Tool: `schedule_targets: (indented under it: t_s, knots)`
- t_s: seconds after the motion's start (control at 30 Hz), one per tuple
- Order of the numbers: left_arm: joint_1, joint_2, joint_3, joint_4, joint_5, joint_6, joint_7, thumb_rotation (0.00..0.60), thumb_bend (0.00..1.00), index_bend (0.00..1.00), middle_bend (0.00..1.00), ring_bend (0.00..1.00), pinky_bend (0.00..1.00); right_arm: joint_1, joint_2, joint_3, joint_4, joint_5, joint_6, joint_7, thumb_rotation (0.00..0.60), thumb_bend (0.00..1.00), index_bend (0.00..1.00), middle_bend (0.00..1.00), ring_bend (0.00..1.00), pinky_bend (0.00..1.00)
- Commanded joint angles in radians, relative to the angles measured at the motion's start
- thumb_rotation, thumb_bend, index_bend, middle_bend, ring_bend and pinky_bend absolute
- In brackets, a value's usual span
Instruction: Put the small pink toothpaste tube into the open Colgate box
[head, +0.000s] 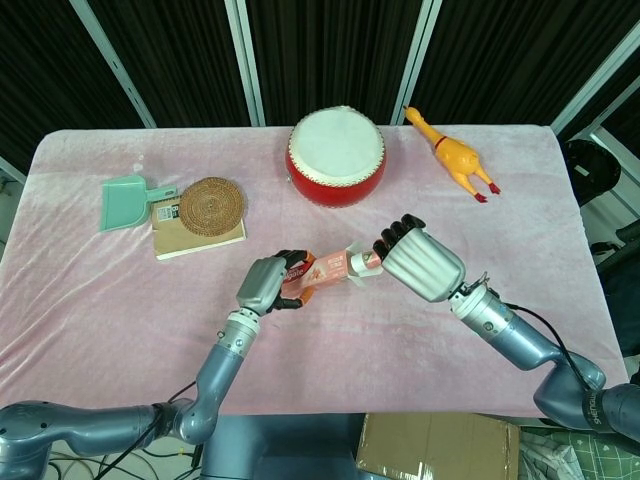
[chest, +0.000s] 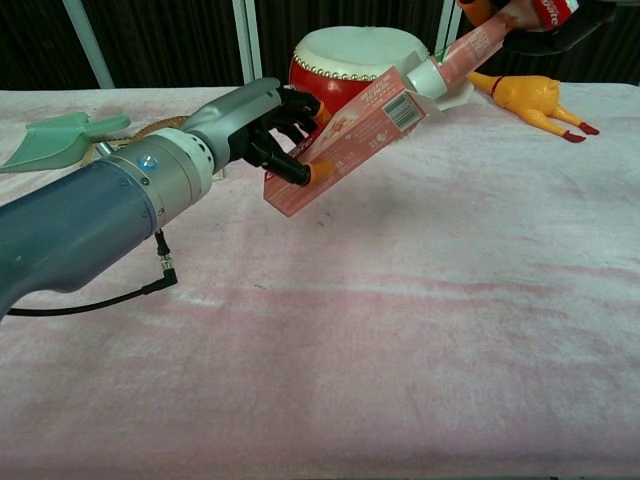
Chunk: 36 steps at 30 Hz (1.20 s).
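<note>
My left hand (head: 267, 285) (chest: 255, 118) grips the pink Colgate box (chest: 345, 135) (head: 318, 272) and holds it tilted above the cloth, open end up and toward the right. The small pink toothpaste tube (chest: 472, 45) is held by my right hand (head: 418, 262), whose fingers (chest: 548, 20) show at the top edge of the chest view. The tube's white cap end (chest: 426, 76) sits right at the box's open mouth, between the white flaps (head: 361, 264). How far the tube is inside I cannot tell.
A red drum (head: 337, 153) stands behind the box, a yellow rubber chicken (head: 455, 156) at the back right. A woven coaster (head: 211, 204) on a notebook and a teal dustpan (head: 122, 202) lie at the back left. Pink cloth (head: 120, 300) covers the table.
</note>
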Motion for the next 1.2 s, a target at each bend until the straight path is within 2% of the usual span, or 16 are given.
schedule_targets:
  t_s: [0.03, 0.87, 1.07, 1.2]
  knots:
    - [0.0, 0.0, -0.002, -0.005, -0.007, 0.0, 0.002, 0.6, 0.46, 0.41, 0.33, 0.25, 0.4, 0.0, -0.001, -0.001, 0.001, -0.003, 0.002, 0.0, 0.6, 0.42, 0.67, 0.59, 0.53, 0.56]
    - [-0.029, -0.021, -0.027, -0.038, -0.071, -0.002, 0.035, 0.6, 0.46, 0.41, 0.33, 0.25, 0.39, 0.011, -0.033, -0.018, 0.058, -0.089, 0.054, 0.025, 0.6, 0.42, 0.67, 0.58, 0.52, 0.55]
    - [-0.042, -0.031, -0.039, -0.039, -0.084, -0.004, 0.042, 0.6, 0.46, 0.4, 0.33, 0.25, 0.39, 0.008, -0.034, -0.021, 0.074, -0.101, 0.069, 0.036, 0.6, 0.4, 0.67, 0.52, 0.48, 0.49]
    - [-0.054, -0.039, -0.046, -0.033, -0.093, -0.005, 0.05, 0.6, 0.46, 0.4, 0.33, 0.25, 0.39, 0.004, -0.038, -0.023, 0.084, -0.11, 0.085, 0.042, 0.6, 0.39, 0.61, 0.47, 0.44, 0.47]
